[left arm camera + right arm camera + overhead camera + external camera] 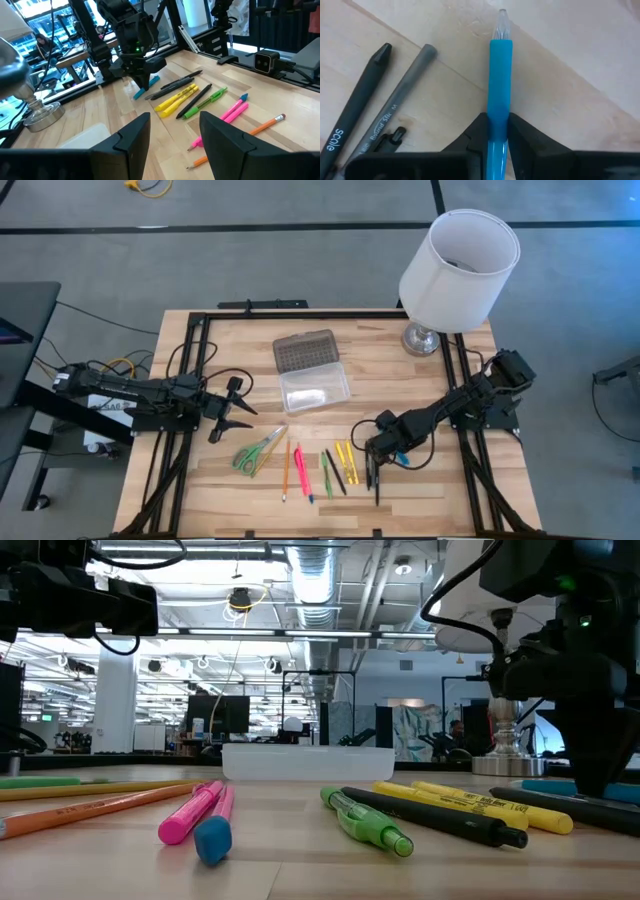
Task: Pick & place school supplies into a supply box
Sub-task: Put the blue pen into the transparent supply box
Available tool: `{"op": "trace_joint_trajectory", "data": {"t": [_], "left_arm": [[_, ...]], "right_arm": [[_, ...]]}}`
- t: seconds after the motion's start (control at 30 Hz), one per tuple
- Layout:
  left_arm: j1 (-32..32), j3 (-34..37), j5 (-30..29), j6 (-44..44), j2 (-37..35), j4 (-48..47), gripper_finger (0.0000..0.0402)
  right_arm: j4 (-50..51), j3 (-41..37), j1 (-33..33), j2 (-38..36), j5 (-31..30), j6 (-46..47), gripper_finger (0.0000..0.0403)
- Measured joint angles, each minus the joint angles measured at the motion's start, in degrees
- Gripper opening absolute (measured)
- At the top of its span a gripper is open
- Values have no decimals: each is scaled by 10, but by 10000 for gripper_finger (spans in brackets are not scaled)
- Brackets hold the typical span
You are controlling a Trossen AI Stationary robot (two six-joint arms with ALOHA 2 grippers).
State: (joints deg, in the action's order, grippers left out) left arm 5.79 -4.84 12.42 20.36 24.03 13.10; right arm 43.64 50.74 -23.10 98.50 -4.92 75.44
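Note:
Several pens and pencils [320, 470] lie side by side on the wooden table near its front edge, with green-handled scissors [258, 452] to their left. The clear supply box [316, 392] stands behind them with its ribbed lid [305, 350] folded back flat. My right gripper [498, 122] points down at the right end of the row, shut on a blue pen [500, 65]. In the left wrist view the same gripper [143, 82] stands over that pen [140, 92]. At the table's left, my left gripper [232, 412] waits open with nothing between its fingers. My right gripper pinches the blue pen's barrel [499, 112] between its two fingers [522, 135], some way back from the clear tip [501, 17]. The fingers come from above, pointing down, and lie across the pen. The pen lies level, on or just above the table.
A white lamp [455, 270] stands at the back right on a metal foot [422, 338]. A black pen [355, 120] and a grey one [400, 95] lie close beside the blue pen. Black frame rails [470, 460] run along the table's sides. Bare wood lies between box and pens.

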Motion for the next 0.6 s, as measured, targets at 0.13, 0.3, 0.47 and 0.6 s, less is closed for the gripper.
{"op": "trace_joint_trajectory", "data": {"t": [0.13, 0.3, 0.47, 0.6], "left_arm": [[0, 0, -1, -4, 0, 0, 167], [0, 0, -1, -6, 0, -2, 167], [0, 0, 0, -6, 0, -2, 167], [0, 0, 0, -6, 0, -2, 167]], "right_arm": [[1, 0, 1, 0, -8, -5, 37], [0, -1, 1, 0, -12, -8, 47], [0, -1, 1, 0, -13, -15, 43], [3, 8, 0, 2, -25, -34, 38]]}}
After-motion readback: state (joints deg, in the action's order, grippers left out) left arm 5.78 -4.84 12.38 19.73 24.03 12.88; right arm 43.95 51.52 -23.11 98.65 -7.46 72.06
